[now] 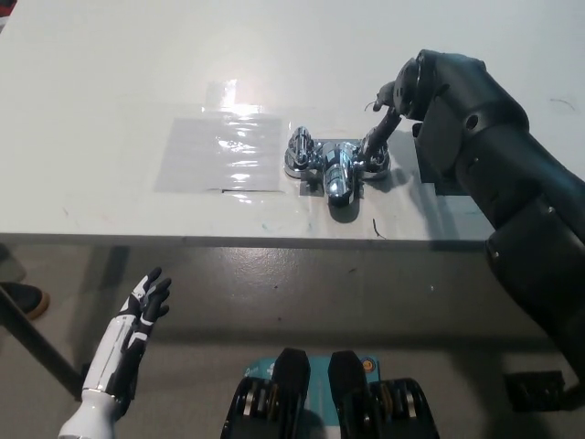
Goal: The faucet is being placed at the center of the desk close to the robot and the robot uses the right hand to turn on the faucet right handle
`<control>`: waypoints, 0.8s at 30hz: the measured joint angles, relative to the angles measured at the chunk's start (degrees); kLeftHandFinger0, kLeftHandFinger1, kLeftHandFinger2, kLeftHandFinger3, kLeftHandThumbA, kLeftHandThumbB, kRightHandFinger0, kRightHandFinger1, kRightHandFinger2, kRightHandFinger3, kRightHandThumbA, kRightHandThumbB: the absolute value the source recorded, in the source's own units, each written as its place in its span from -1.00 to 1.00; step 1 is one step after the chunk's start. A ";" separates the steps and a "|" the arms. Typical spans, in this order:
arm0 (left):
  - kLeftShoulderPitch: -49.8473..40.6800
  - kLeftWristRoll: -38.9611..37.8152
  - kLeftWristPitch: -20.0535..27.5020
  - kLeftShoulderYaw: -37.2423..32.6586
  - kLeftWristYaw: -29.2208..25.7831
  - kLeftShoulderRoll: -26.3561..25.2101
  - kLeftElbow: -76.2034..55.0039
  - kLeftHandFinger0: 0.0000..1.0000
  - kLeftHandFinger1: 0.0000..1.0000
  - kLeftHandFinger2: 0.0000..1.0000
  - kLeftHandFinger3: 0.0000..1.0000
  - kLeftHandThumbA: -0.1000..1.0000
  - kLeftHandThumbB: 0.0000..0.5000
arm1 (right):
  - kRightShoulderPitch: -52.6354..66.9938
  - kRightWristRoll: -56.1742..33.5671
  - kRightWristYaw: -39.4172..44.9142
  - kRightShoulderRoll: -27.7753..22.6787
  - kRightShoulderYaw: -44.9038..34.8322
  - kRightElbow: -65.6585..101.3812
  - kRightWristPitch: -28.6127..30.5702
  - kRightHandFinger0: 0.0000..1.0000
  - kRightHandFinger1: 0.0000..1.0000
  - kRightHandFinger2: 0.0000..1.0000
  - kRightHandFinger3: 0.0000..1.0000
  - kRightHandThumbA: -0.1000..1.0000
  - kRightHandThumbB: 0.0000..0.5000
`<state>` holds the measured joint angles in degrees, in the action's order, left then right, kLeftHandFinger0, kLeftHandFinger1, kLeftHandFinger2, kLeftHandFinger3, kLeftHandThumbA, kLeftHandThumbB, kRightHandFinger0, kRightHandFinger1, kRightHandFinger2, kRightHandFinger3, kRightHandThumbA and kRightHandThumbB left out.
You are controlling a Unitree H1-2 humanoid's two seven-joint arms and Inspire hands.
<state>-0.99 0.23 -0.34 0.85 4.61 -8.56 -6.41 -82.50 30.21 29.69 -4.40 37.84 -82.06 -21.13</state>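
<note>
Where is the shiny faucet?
In the head view, the faucet sits on the white desk near its front edge, right of the clear sheet, with the black right hand at its right handle.

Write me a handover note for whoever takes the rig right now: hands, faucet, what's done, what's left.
Right hand: black, over the desk, in contact with the faucet's right handle. The grip is not readable from this view.
Left hand: white, resting open below the desk's near edge, at lower left.
Faucet: at the desk's centre near the near edge, spout toward the robot, with a clear sheet on its left.
Done: faucet placed; right hand is at the handle.
Left: turn the right handle on. Whether it is turned at all cannot be told here.
</note>
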 measured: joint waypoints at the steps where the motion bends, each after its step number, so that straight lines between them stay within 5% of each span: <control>1: 0.05 0.00 0.00 0.00 0.01 -0.02 0.00 1.00 1.00 1.00 1.00 0.90 -0.38 | 0.00 0.18 0.37 -0.08 0.45 0.00 0.00 1.00 1.00 1.00 1.00 0.37 0.28; 9: 0.30 0.01 0.00 0.04 0.03 -0.12 0.00 1.00 1.00 1.00 1.00 0.91 -0.44 | -0.01 0.55 2.09 -0.67 1.32 0.01 0.08 1.00 1.00 1.00 1.00 0.01 0.43; 11: 0.35 0.01 0.00 0.04 0.03 -0.16 0.00 1.00 1.00 1.00 1.00 0.90 -0.40 | 0.00 0.53 2.07 -0.93 1.18 0.02 0.06 1.00 1.00 1.00 1.00 0.19 0.28; 18: 0.45 0.00 -0.03 0.05 0.03 -0.16 -0.04 1.00 1.00 1.00 1.00 0.89 -0.36 | 0.00 0.66 2.13 -2.17 1.66 0.02 0.24 1.00 1.00 1.00 1.00 0.16 0.44; 24: 0.70 0.00 -0.07 0.07 0.03 -0.17 -0.21 1.00 1.00 1.00 1.00 0.90 -0.38 | 0.00 0.83 2.34 -2.47 2.05 0.01 0.28 1.00 1.00 1.00 1.00 0.30 0.36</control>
<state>-0.28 0.23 -0.42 0.92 4.64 -8.74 -6.61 -82.50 31.03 32.03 -6.87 39.89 -82.05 -20.85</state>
